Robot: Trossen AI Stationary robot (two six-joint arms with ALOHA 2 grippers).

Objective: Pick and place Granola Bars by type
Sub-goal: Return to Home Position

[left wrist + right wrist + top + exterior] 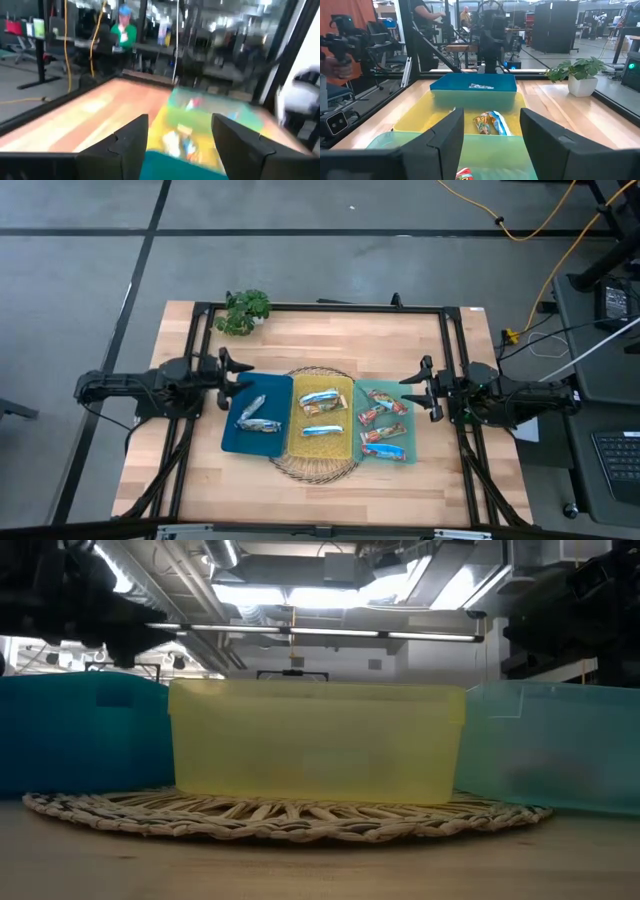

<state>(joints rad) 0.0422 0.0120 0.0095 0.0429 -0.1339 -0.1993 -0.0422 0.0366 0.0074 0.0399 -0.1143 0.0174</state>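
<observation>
Three bins stand side by side on a woven mat (318, 468). The dark blue bin (257, 415) holds silvery-dark bars (257, 413). The yellow bin (322, 417) holds blue-white bars (322, 399). The light teal bin (386, 423) holds red-orange-brown bars (383, 420). My left gripper (232, 371) is open and empty, above the blue bin's left edge. My right gripper (420, 393) is open and empty, beside the teal bin's right edge.
A green leafy plant in a white pot (243, 311) stands at the table's far edge, left of centre. A dark frame runs around the table (330, 308). Bare wood lies near the front edge (320, 500). People show in the room beyond (122, 30).
</observation>
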